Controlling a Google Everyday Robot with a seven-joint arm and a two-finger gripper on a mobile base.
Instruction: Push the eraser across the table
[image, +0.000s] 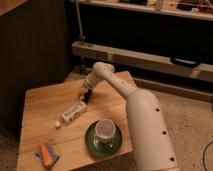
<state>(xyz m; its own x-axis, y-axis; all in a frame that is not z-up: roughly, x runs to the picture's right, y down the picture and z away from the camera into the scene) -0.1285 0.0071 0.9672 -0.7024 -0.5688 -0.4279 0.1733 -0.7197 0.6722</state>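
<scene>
The table (47, 100) is a low one with a light plank top. My gripper (85, 96) hangs pale at the end of the white arm (140, 115), low over the table's far middle. Just below it lies a small whitish block, the eraser (81, 105). The eraser's near end sits right against the upper end of a longer white tube (67, 116), and the two are hard to tell apart. Whether the gripper touches the eraser I cannot tell.
A white cup (105, 130) stands on a green plate (91, 144) at the table's front right, close to the arm. An orange-and-grey-blue flat item (46, 154) lies at the front left corner. A long metal rail (150, 60) and dark shelving run behind the table.
</scene>
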